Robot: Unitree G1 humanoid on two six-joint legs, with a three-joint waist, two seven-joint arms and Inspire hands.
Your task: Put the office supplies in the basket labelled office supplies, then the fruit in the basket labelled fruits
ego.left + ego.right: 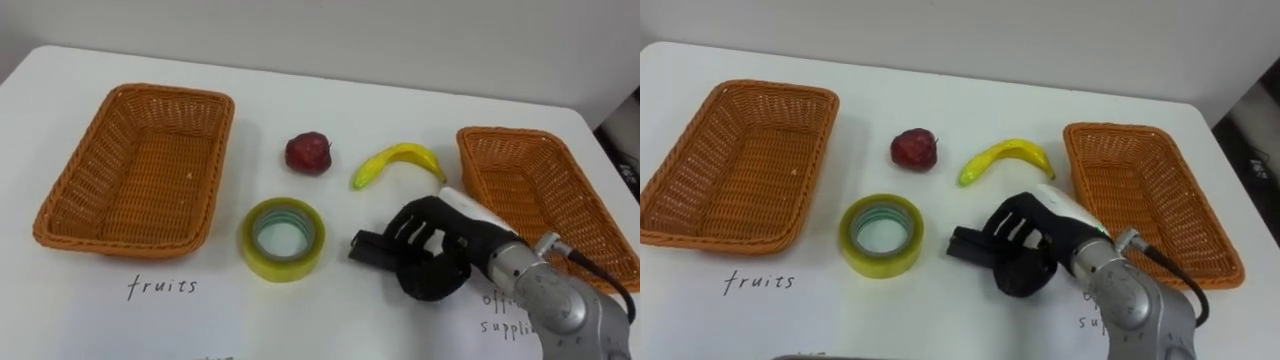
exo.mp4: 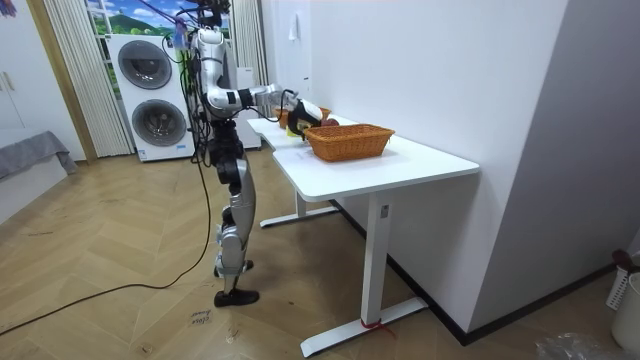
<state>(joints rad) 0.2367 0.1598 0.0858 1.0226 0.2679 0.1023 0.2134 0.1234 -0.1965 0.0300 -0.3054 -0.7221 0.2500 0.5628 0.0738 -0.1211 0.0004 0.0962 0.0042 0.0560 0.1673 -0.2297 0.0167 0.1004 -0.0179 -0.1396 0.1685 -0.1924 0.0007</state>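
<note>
Black right hand (image 1: 432, 250) hovers low over the white tabletop (image 1: 330, 310), its fingers (image 1: 372, 247) closed on a small black object, tips near the yellow tape roll (image 1: 283, 238). Farther back, a red apple (image 1: 308, 153) and a banana (image 1: 398, 162) lie apart, between the left wicker basket (image 1: 168, 92) and the right wicker basket (image 1: 500, 132).

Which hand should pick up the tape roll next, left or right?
Right. The right hand hovers over the table close beside the tape roll, fingers pointing at it; the office-supplies basket lies on that same side.
</note>
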